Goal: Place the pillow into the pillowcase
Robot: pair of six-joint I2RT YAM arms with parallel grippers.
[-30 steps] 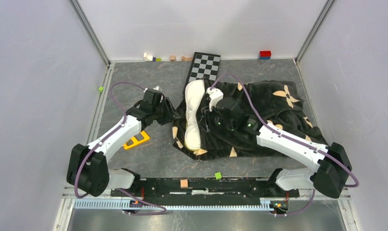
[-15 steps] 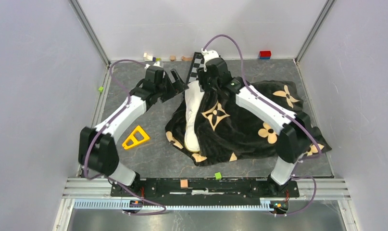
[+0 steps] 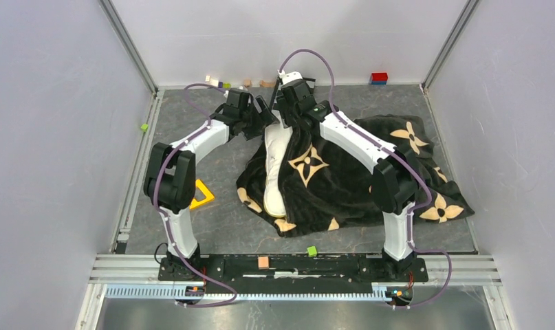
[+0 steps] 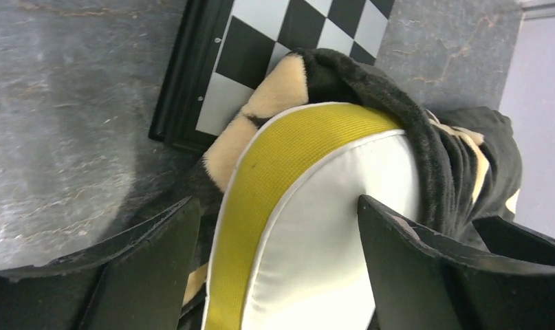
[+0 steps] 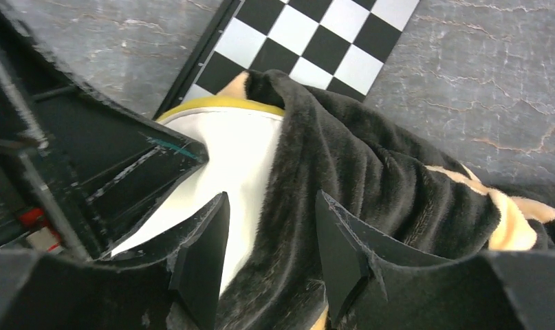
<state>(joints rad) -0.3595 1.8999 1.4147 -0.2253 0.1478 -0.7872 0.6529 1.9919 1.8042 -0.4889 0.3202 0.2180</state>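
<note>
The cream-white pillow (image 3: 277,165) with its yellow band (image 4: 274,172) lies on the table. Its right side is under the black flower-printed pillowcase (image 3: 350,172). At the pillow's far end, my left gripper (image 3: 265,115) (image 4: 278,237) stands wide open and straddles the yellow-banded corner. One of its fingers (image 4: 405,261) rests against the white face. My right gripper (image 3: 289,121) (image 5: 271,237) is open over the same end. The plush hem of the pillowcase (image 5: 309,179) lies between its fingers (image 5: 205,254), with the white pillow (image 5: 233,158) beside it.
A black-and-white checkered board (image 4: 288,41) (image 5: 329,41) lies just beyond the pillow's far end. A yellow triangle (image 3: 200,196) sits by the left arm. Small blocks (image 3: 212,81) and a red-and-blue block (image 3: 379,77) line the back wall. Cubes (image 3: 312,251) lie near the front rail.
Both arms have swung from the pillow's middle to its far end, and both grippers have opened. The pillowcase has shifted, so a flower motif now lies beside the pillow.
</note>
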